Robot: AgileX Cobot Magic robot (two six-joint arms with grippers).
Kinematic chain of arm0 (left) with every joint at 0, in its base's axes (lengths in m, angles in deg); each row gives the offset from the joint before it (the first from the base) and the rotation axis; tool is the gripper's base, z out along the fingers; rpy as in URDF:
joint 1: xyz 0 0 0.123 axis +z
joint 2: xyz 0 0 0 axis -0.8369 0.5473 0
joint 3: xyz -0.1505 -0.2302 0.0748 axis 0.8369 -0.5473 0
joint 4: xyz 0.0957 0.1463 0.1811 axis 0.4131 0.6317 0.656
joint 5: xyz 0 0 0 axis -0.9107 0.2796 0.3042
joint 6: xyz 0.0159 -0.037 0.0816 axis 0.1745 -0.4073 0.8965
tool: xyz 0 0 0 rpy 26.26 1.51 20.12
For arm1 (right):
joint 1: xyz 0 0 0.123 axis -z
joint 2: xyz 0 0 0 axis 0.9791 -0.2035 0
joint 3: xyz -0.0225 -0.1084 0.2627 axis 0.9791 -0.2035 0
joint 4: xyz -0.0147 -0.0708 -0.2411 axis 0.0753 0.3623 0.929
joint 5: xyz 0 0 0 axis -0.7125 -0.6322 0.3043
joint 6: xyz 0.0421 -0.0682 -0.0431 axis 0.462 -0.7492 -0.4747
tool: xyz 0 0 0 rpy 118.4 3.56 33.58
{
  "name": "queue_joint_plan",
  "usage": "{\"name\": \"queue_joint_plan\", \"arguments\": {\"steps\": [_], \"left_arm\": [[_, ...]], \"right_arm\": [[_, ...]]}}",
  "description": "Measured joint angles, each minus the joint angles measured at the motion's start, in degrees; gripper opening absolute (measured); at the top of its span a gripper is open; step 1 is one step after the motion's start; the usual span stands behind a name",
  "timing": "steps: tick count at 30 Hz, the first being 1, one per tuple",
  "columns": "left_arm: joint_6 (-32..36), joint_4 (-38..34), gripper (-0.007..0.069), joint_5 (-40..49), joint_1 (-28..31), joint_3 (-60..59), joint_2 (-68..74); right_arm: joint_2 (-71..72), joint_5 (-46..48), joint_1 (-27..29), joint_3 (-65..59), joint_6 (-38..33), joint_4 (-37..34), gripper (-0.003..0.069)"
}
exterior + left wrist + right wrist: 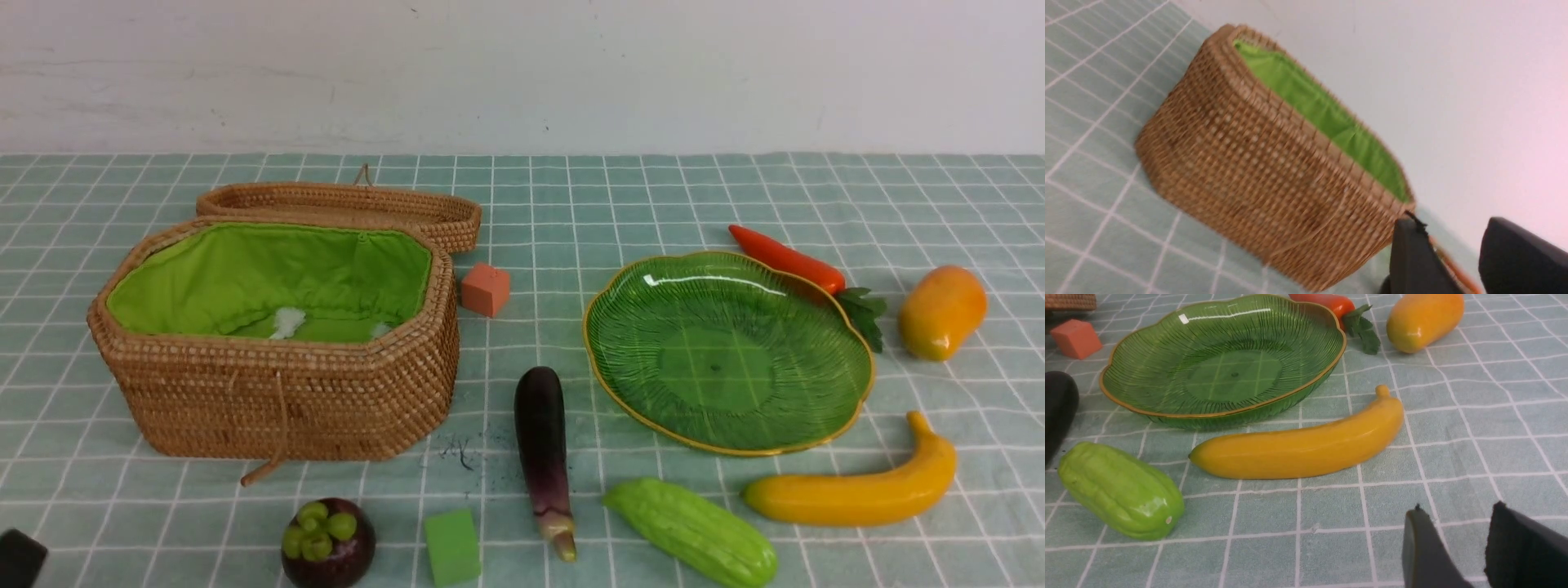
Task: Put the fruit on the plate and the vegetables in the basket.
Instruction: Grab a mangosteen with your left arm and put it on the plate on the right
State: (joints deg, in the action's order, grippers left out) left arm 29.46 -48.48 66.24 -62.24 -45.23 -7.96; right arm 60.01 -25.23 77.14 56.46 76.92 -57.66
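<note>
- The basket (pixel 277 400) is sitting on the left of the checked tablecloth (pixel 653 196). It is standing open for you and showing only its green lining with a couple of white flecks. Its lid (pixel 343 208) is lying just behind it on the far side.
- The plate (pixel 727 351) is sitting right of centre, and only the cloth's grid is showing through its glass.
- The banana (pixel 857 494) is lying just beside the plate's near-right rim.
- The eggplant (pixel 540 433) is lying between basket and plate, toward you.
- The bitter gourd (pixel 694 531) is resting near, between the eggplant and the banana.
- The carrot (pixel 784 259) is lying against the plate's far-right rim.
- The mango (pixel 940 312) is sitting right of the carrot.
- The mangosteen (pixel 328 543) is sitting near, in front of the basket, with a green cube (pixel 451 547) to its right.
- An orange cube (pixel 486 289) is sitting just right of the basket.
- Your left gripper (pixel 1453 228) is hanging beside the basket, fingers parted, gripping nothing.
- Your right gripper (pixel 1457 514) is hovering near the banana, likewise spread and unloaded.
</note>
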Motion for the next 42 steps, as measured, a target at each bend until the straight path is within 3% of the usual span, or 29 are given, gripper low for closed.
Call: {"name": "queue_joint_plan", "arguments": {"steps": [3,6,7,10,14,18,22,25,31,34,38,42], "left_arm": [[-1.27,-6.38,0.0227,-2.33,0.00,0.00,0.00],[-0.85,-8.19,0.0190,-2.24,0.00,0.00,0.00],[-0.38,-8.87,0.0122,-0.60,0.00,0.07,0.00],[-0.02,-8.93,0.0011,4.35,0.00,1.93,1.31],[5.02,-7.51,-0.0013,13.66,0.00,9.58,7.73],[12.34,-5.83,-0.0013,26.22,0.00,18.57,15.07],[20.60,-3.62,-0.0013,41.59,0.00,27.10,26.26],[23.74,-2.41,-0.0013,46.68,0.00,30.12,32.43],[26.73,-1.34,-0.0013,50.32,-0.32,34.09,42.72],[27.45,2.49,-0.0013,50.61,-5.58,38.05,49.84],[23.64,10.16,-0.0013,50.84,-12.26,41.48,57.38],[20.98,17.04,-0.0013,49.43,-16.77,45.02,65.81]], "right_arm": [[0.00,0.00,0.00,0.00,0.00,0.00,0.0240],[0.00,0.00,0.00,0.00,0.00,0.00,0.0240],[0.00,0.00,0.00,0.00,0.00,0.00,0.0240],[0.00,0.00,0.00,0.00,0.00,0.00,0.0240],[0.00,-1.79,0.00,-0.25,0.38,-0.25,0.0240],[0.00,-6.86,0.00,-0.61,6.85,-8.59,0.0241],[0.00,-13.82,0.00,-0.61,15.92,-22.12,0.0241],[0.00,-14.35,-0.04,-0.47,17.26,-26.12,0.0241],[-1.67,3.39,-3.36,10.78,12.83,-27.25,0.0241],[-8.97,19.94,-7.48,26.74,2.31,-26.60,0.0241],[-16.77,35.43,-10.46,42.15,-8.89,-26.44,0.0241],[-20.59,44.34,-11.28,51.50,-15.81,-26.50,0.0241]]}}
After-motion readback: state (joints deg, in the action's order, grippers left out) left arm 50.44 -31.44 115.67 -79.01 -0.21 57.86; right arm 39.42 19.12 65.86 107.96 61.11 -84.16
